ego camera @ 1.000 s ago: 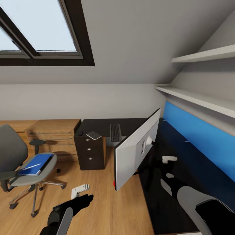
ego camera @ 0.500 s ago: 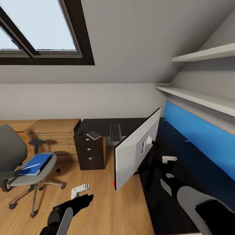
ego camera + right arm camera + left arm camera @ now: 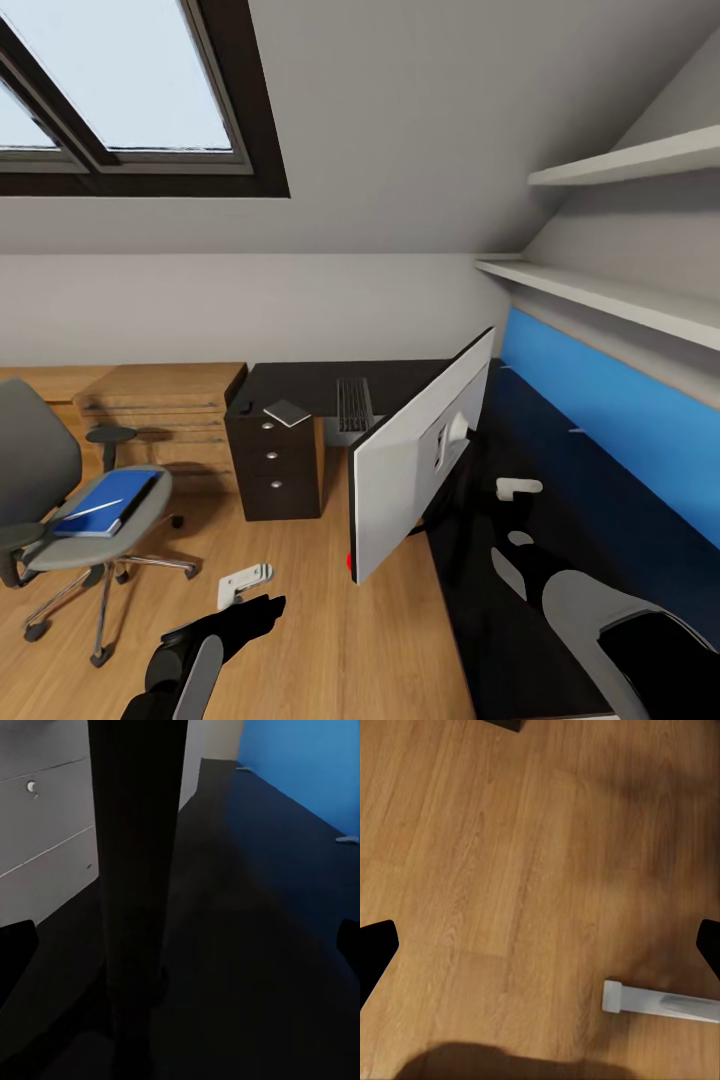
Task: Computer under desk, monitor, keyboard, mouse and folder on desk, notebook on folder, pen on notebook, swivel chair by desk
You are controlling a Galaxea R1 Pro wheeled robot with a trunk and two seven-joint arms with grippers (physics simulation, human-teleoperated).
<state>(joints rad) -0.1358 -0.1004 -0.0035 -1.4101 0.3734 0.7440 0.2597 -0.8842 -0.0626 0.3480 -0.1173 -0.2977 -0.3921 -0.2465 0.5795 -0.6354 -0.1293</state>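
Observation:
The monitor (image 3: 415, 455) stands on the black desk (image 3: 300, 382), white back toward me. The keyboard (image 3: 353, 404) lies behind it, and the grey notebook (image 3: 288, 413) rests over the drawer unit. The blue folder (image 3: 105, 503) lies on the swivel chair (image 3: 40, 455) seat with the white pen (image 3: 92, 511) on top. My left gripper (image 3: 245, 583) (image 3: 540, 945) hangs open over the floor. My right gripper (image 3: 518, 488) (image 3: 180, 945) is open above the desk, close behind the monitor stand (image 3: 135, 870). The mouse lies left of the notebook; the computer is out of view.
A low light-wood cabinet (image 3: 165, 395) stands left of the desk. A pale bar-shaped thing (image 3: 660, 1000) lies on the wood floor under my left gripper. A blue back panel (image 3: 610, 410) and wall shelves (image 3: 600, 295) bound the desk's right side.

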